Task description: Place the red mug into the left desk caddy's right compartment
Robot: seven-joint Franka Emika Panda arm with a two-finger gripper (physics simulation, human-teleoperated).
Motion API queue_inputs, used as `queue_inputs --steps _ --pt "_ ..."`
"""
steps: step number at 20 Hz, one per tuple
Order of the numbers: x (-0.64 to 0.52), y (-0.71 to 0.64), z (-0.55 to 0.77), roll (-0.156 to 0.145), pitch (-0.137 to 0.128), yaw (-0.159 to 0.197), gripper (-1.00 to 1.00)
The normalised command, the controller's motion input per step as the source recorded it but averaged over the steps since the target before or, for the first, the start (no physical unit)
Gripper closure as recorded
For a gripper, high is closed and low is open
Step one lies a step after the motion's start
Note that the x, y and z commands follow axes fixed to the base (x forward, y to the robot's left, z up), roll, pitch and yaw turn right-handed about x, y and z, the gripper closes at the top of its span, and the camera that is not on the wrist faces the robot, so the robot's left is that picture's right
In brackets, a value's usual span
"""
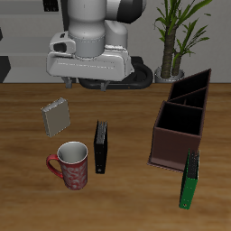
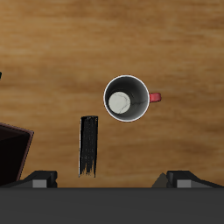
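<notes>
The red mug (image 1: 72,166) stands upright on the wooden table near its front edge, white inside, apart from everything else. It also shows in the wrist view (image 2: 125,98), seen from straight above with its handle to one side. The left desk caddy (image 1: 183,115) is a long dark maroon box; its low square right compartment (image 1: 173,137) is the end nearest the table's front edge and holds nothing. A corner of the caddy (image 2: 12,154) shows in the wrist view. My gripper (image 1: 91,83) (image 2: 109,181) is open and empty, high above the table, farther back than the mug.
A black book (image 1: 102,147) (image 2: 88,144) stands beside the mug, between it and the caddy. A green book (image 1: 189,180) stands by the caddy's front end. A small grey book (image 1: 55,116) stands farther back than the mug. A potted plant (image 1: 173,36) stands behind the caddy.
</notes>
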Motion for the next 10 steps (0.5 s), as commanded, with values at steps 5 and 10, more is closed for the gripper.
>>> queue_inputs --steps 5,10 --pt "0.43 0.1 -0.1 0.021 -0.02 0.01 -1.0" --pt "0.33 -0.06 -0.13 -0.009 -0.011 0.004 -1.0"
